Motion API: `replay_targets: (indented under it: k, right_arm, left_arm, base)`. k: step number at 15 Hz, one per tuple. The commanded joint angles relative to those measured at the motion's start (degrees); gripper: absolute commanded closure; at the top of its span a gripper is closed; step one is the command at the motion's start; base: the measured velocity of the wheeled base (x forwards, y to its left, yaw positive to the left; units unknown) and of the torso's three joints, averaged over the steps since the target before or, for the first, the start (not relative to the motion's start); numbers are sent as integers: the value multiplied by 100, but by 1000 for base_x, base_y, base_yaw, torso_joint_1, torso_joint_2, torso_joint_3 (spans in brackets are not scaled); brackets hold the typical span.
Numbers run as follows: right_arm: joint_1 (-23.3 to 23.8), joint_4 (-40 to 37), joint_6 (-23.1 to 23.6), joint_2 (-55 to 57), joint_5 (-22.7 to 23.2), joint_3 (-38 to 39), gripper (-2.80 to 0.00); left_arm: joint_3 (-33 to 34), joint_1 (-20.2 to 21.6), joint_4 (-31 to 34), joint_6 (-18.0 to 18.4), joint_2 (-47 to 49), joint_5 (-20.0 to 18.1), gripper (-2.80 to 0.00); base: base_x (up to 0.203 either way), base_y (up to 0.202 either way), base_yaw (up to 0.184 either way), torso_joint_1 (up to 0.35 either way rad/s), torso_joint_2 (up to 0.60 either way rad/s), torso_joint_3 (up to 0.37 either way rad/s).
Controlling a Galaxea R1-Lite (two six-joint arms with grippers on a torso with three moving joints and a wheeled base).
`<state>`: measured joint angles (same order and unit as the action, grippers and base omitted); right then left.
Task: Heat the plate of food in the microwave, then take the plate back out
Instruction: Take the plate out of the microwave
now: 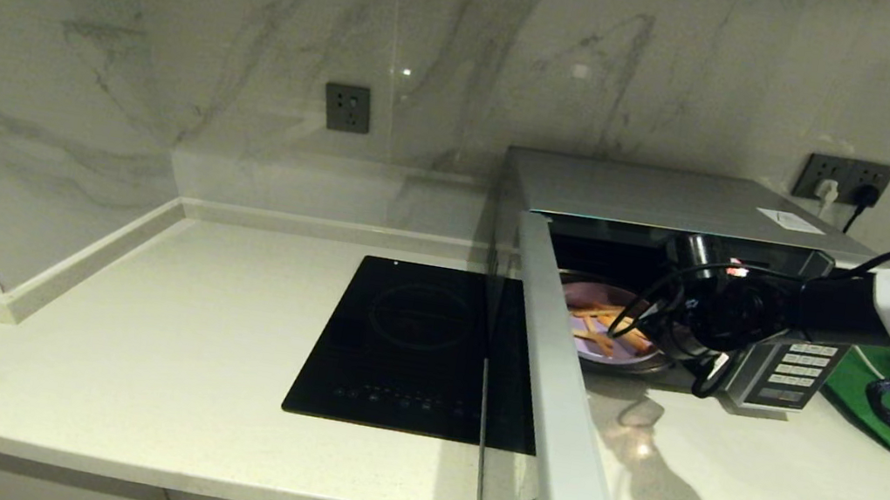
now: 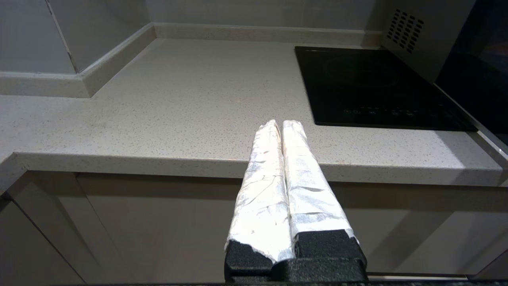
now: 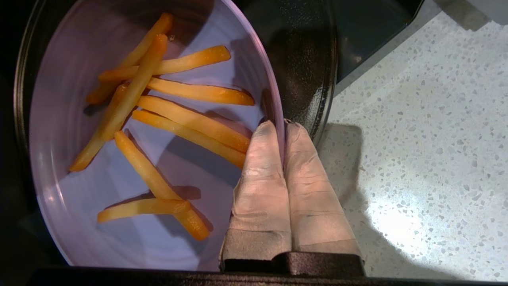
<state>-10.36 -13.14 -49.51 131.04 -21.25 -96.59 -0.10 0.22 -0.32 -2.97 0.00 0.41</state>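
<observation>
The microwave [image 1: 681,206] stands open on the counter, its door [image 1: 554,407] swung out toward the robot, and the plate of food [image 3: 131,159] sits on the glass turntable [image 3: 305,71] inside. The right gripper [image 3: 283,127] is pinched on the plate's near rim, one finger inside, one outside. The plate lies straight ahead of it, deeper in the cavity; the left gripper [image 2: 281,125] hangs pressed together, well apart at the counter's edge.

plate [image 3: 59,131] lavender | fries [image 3: 190,119] yellow-orange | cooktop [image 1: 413,342] black | counter [image 1: 133,327] speckled white
</observation>
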Motion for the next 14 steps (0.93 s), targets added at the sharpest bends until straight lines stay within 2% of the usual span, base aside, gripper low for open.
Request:
replay_targets:
  k: [1, 12, 14]
  right_arm:
    - [34, -3, -32, -43, -11, -26, 0]
    - [146, -98, -282, -224, 15, -80, 0]
    - [196, -194, -478, -341, 15, -33, 0]
  left_arm:
    - [1, 4, -4, -1, 0, 2, 0]
    - [1, 4, -4, -1, -9, 2, 0]
    - [1, 4, -4, 4, -2, 2, 0]
  base:
    - [0, 0, 0, 0, 0, 0]
    - [0, 0, 0, 0, 0, 0]
    - [0, 0, 0, 0, 0, 0]
